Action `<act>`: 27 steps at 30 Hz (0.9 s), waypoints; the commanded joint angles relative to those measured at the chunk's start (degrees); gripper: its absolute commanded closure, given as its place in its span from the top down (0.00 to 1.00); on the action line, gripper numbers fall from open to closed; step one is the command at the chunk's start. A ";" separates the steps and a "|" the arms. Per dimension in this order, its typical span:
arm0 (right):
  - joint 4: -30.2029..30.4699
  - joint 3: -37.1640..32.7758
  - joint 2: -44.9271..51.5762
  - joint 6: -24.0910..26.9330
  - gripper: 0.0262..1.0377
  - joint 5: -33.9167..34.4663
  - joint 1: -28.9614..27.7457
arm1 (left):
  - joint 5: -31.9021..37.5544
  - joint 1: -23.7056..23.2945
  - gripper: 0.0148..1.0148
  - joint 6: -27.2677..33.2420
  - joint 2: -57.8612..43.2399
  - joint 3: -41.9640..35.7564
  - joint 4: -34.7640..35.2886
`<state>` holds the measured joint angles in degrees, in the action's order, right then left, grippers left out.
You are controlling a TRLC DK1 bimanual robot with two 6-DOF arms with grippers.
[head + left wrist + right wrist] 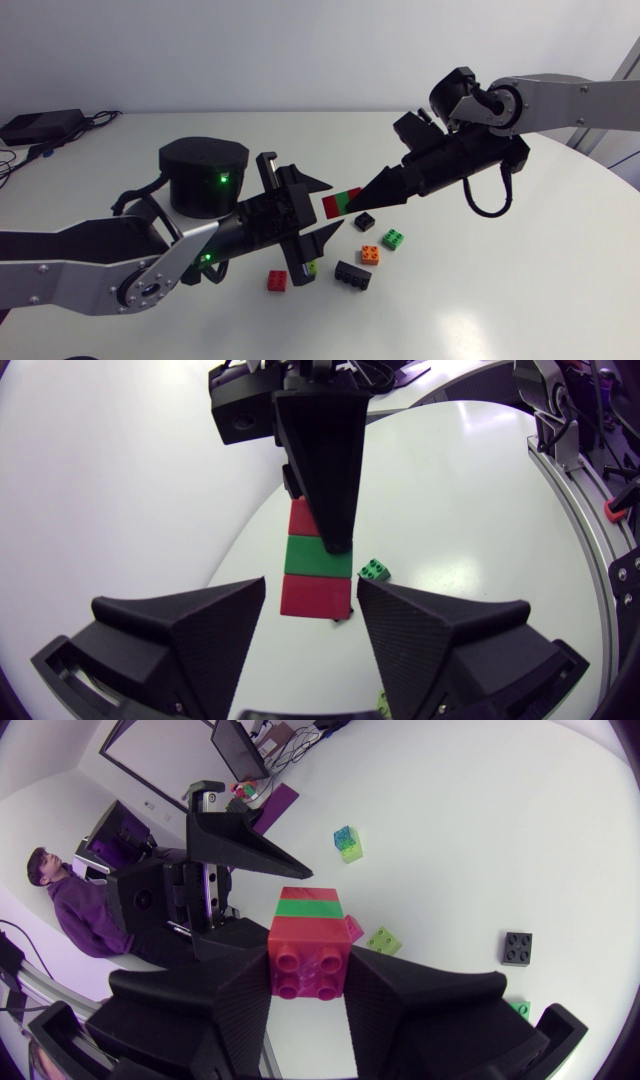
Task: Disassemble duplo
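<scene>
My right gripper (308, 970) is clamped on the duplo stack (340, 202), which runs red, green, red. It holds the stack in the air above the middle of the table (520, 300), well in from every edge. Its fingers bear on the red end brick whose studs face that wrist camera. My left gripper (311, 595) stands wide, with a finger on either side of the far red brick. One finger looks close to touching and the other shows a gap, so nothing is gripped on that side yet.

The step in hand, as I judge it, is taking hold of the free end so the two arms can part the stack. I would centre the left fingers on the last red brick only, clear of the green one, and close squarely on its flat sides. Then I would tilt it off rather than pull straight, since studs probably let go more easily that way.

Loose bricks, among them a black brick (365, 221) and an orange brick (370, 254), lie on the table beneath. I can read no writing or label on any brick.
</scene>
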<state>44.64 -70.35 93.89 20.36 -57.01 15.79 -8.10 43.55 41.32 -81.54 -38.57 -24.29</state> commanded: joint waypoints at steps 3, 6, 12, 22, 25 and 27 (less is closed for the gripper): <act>0.18 1.70 -1.34 -0.76 0.24 -0.03 0.38 | 0.36 -0.04 0.36 1.92 -1.61 1.04 -0.58; 0.18 1.62 -1.34 -0.76 0.24 -0.03 0.38 | 0.36 0.13 0.33 2.54 -2.13 1.04 -0.58; 0.45 1.00 -1.95 -0.76 0.24 0.06 0.03 | 0.36 1.10 0.33 4.03 -2.66 1.56 -0.58; 4.66 -1.99 -2.74 1.88 0.24 3.84 -2.08 | 0.28 3.12 0.32 9.39 -2.40 4.03 0.65; 7.56 -3.57 -2.30 3.81 0.24 5.33 -2.61 | 0.10 4.00 0.32 10.62 -2.13 4.55 2.23; 7.83 -3.83 -2.39 3.99 0.24 5.69 -2.96 | 0.10 4.35 0.32 11.41 -2.13 5.08 2.94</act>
<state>51.29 -72.36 92.23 23.20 -51.77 13.69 -7.70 47.27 50.17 -82.89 -35.18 -21.74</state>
